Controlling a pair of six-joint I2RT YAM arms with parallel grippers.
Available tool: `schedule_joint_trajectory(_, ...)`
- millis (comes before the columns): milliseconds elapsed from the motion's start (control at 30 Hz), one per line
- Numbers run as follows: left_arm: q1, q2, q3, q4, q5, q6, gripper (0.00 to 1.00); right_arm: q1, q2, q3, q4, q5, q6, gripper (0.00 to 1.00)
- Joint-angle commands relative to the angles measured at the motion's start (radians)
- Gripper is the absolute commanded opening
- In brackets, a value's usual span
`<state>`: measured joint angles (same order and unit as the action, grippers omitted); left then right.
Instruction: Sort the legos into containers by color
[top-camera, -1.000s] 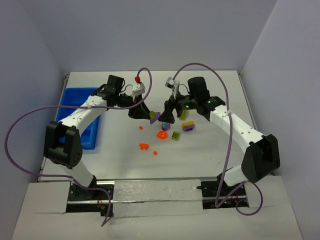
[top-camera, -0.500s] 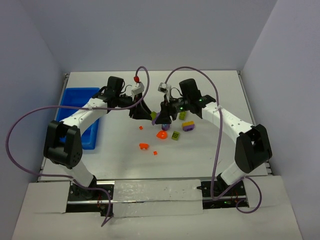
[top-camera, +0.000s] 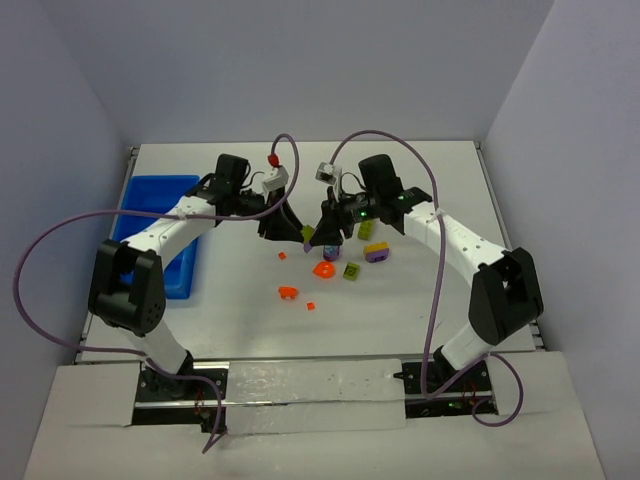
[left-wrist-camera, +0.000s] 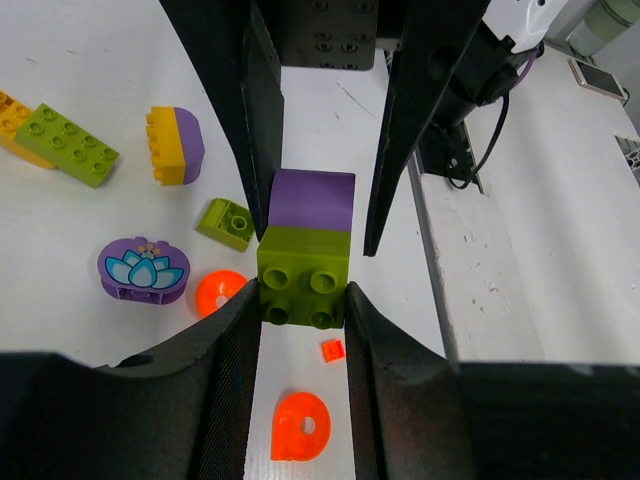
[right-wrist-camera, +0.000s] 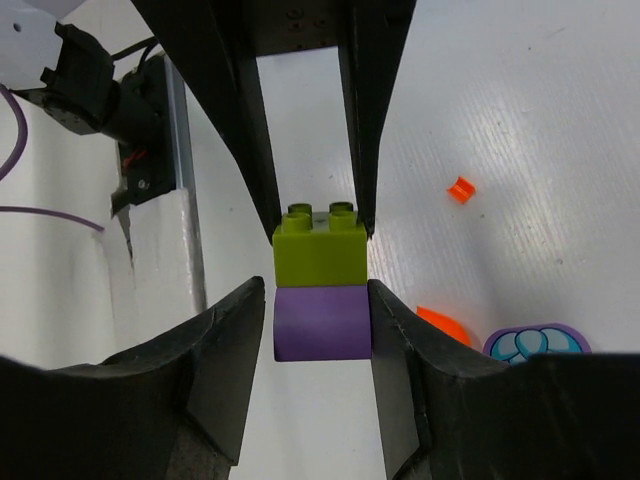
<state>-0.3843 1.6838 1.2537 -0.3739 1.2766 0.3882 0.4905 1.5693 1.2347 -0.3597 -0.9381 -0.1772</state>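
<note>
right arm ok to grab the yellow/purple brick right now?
Probably not yet: the right claw is closing on the purple half of the two-tone block, whose green half the left claw grips. The yellow/purple brick itself lies unobstructed.

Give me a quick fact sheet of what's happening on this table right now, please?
Held piece: olive-green brick stuck to purple brick, held by the left arm
Left jaws: closed on the olive-green brick
Right jaws: closing on the purple brick
Loose pieces: orange bits and others on the table
Blue tray: far left, partly under the left arm
</note>
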Motion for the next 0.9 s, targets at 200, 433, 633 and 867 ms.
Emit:
schedule_joint_trajectory(200, -0.001, 0.024, 0.040, -0.053, 0.033, 0.072, 0.00, 0.019, 0.023, 0.064, 0.007, -0.042, -0.017, 0.49)
schedule_joint_trajectory(433, 0.000, 0.028, 0.042, -0.037, 0.036, 0.058, 0.00, 0.026, 0.041, 0.077, -0.036, -0.038, -0.049, 0.63)
schedule_joint_trajectory(633, 0.005, 0.030, 0.041, -0.032, 0.041, 0.052, 0.00, 0.030, 0.041, 0.071, -0.041, -0.034, -0.059, 0.46)
schedule_joint_trajectory(867, 0.068, 0.028, 0.050, 0.009, 0.029, -0.013, 0.00, 0.036, 0.061, 0.075, -0.055, 0.017, -0.084, 0.00)
